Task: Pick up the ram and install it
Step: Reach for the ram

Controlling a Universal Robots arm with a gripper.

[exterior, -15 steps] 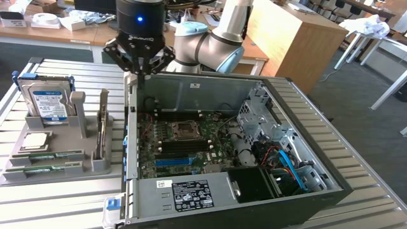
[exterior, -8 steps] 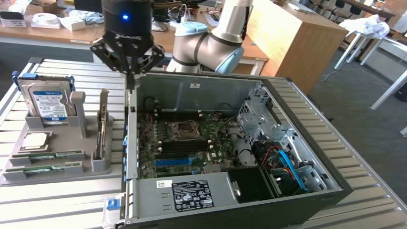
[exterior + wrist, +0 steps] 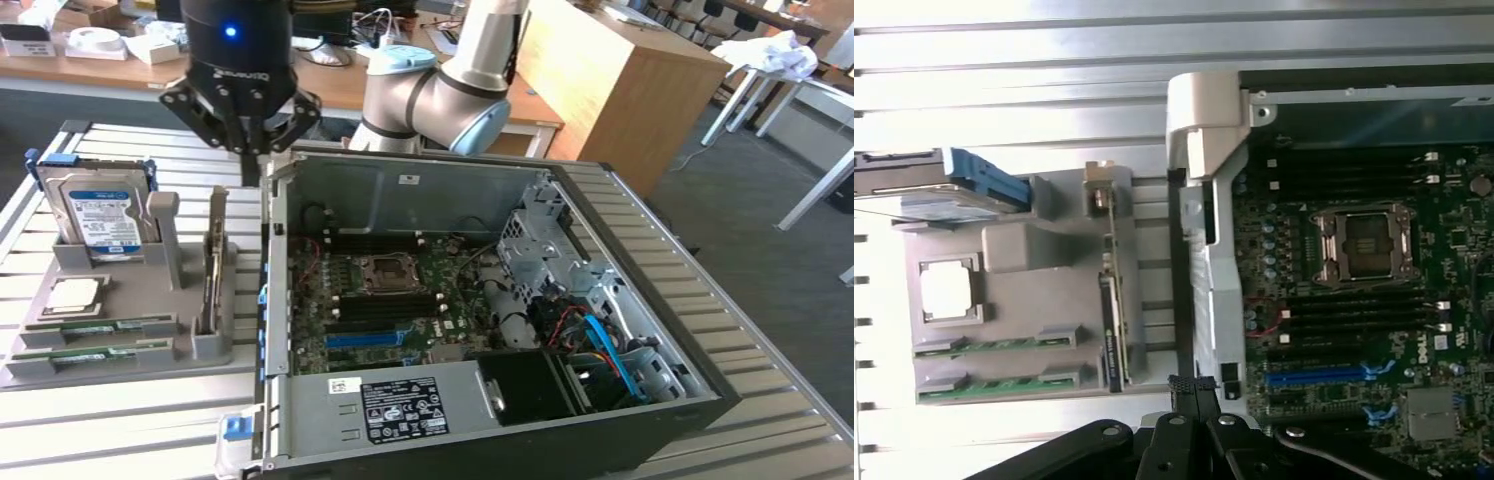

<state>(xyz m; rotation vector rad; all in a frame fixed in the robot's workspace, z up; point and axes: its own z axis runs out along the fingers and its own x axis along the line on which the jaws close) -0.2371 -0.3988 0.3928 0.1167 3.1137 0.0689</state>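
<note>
Across the slatted metal surface (image 3: 134, 420) an open computer case (image 3: 667, 420) is laid on its side, with the green motherboard (image 3: 387, 300) exposed inside it. The near end of the case is cut off by the lower edge of the exterior view. Behind the case a grey and blue robot arm (image 3: 441, 90) is seen; its base is hidden by the case wall and its upper part is cut off by the frame.

Just beside the case, toward the exterior view's left, a grey holder (image 3: 200, 345) is set on the surface. A blue-labelled hard drive (image 3: 100, 215) is stood upright at its far end. A thin upright card (image 3: 214, 270) is held in a slot on the side nearest the case; what it is cannot be made out.

Above the far corner of the case the black fingers (image 3: 248, 140) are hung, pressed together at the tips, with nothing held between them and nothing touched. In the wrist view the closed fingers (image 3: 1199, 400) are seen over the case's edge wall, next to the holder.

The ram (image 3: 100, 326) is stood on its long edge in a slot at the holder's near end, with a second green stick (image 3: 94, 352) just beside it. A square silver processor chip (image 3: 74, 293) is seated between the sticks and the hard drive.
</note>
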